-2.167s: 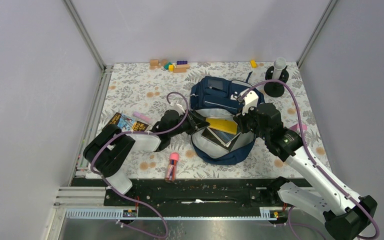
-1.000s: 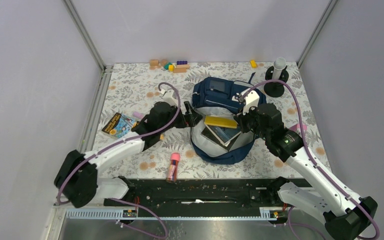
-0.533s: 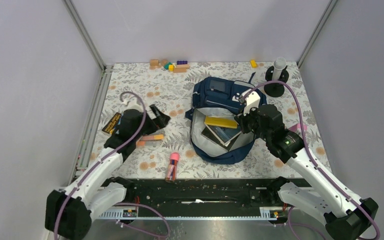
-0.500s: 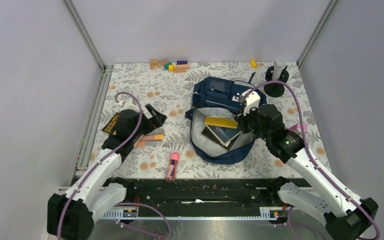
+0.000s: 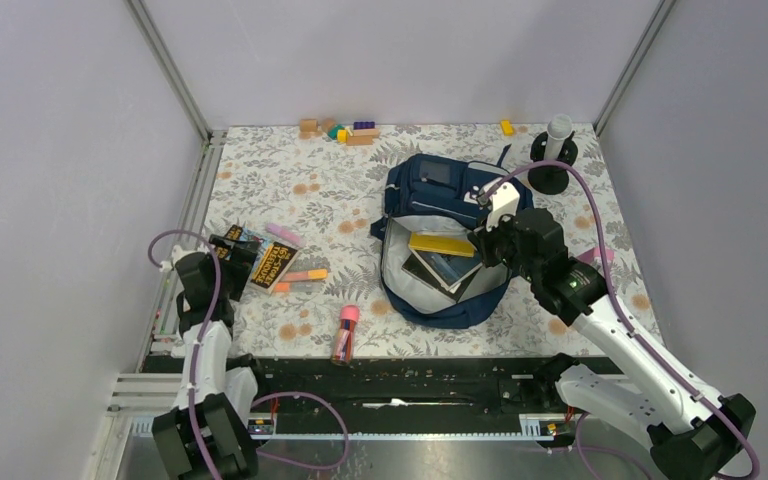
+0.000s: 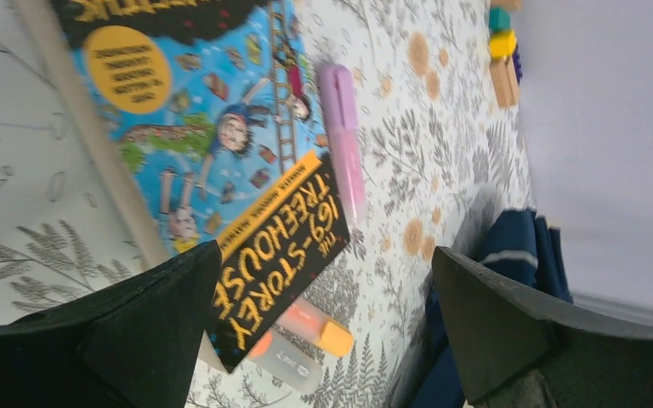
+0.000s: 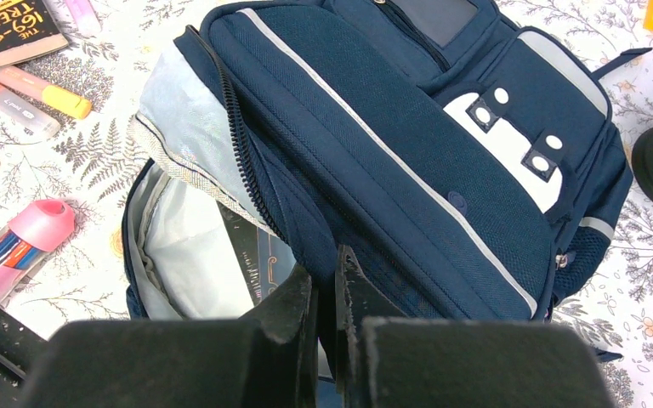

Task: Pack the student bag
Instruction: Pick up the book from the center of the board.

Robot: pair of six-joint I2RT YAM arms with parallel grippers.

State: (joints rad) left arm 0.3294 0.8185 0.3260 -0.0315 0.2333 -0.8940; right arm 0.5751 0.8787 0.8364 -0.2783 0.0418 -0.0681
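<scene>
1. Left gripper: jaws wide open, empty, at desk's left edge.
2. Book lies just ahead of them, long axis slanting right toward the bag.
3. Right gripper: closed, apparently pinching the rim of the bag at mid-desk.

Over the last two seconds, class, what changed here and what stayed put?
The left claw withdrew from the student bag, swinging left, and now hovers open over the Treehouse book. The yellow book shifted slightly inside. The right claw stayed clamped on the bag's rim.
</scene>
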